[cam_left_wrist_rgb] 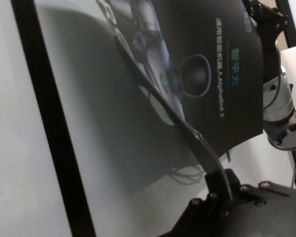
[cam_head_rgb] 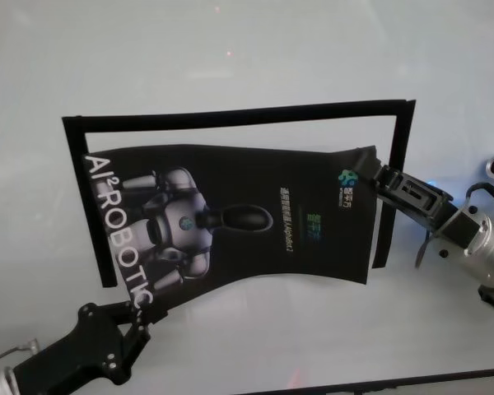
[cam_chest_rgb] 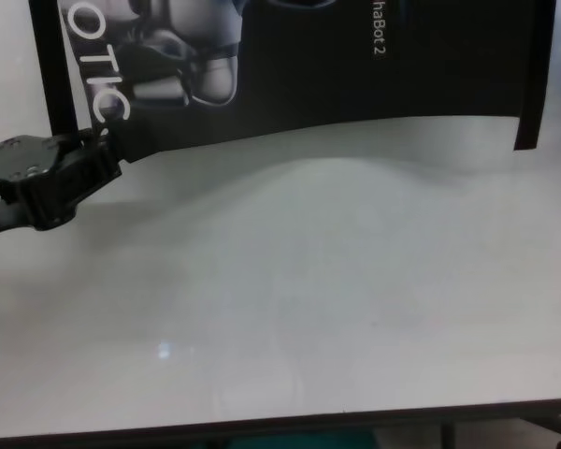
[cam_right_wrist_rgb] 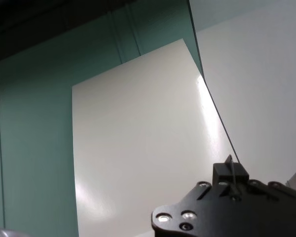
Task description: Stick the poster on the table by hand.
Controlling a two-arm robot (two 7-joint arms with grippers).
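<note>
The poster (cam_head_rgb: 255, 214), a black sheet with a grey-white robot picture and the letters "AI²ROBOTIC", hangs slack above the white table (cam_head_rgb: 230, 49) and is held at two opposite corners. My left gripper (cam_head_rgb: 136, 317) is shut on its near left corner, by the last letters; the chest view shows that same left gripper (cam_chest_rgb: 101, 145) pinching the poster (cam_chest_rgb: 355, 65). At the far right corner, my right gripper (cam_head_rgb: 379, 177) is shut on the sheet. In the right wrist view the poster's white back (cam_right_wrist_rgb: 138, 138) rises from the right gripper (cam_right_wrist_rgb: 232, 180).
Narrow black strips lie on the table around the poster: one along the far side (cam_head_rgb: 230, 115), one at the left (cam_head_rgb: 86, 206), one at the right (cam_head_rgb: 391, 189). The table's dark front edge (cam_chest_rgb: 262, 426) runs well below the left arm.
</note>
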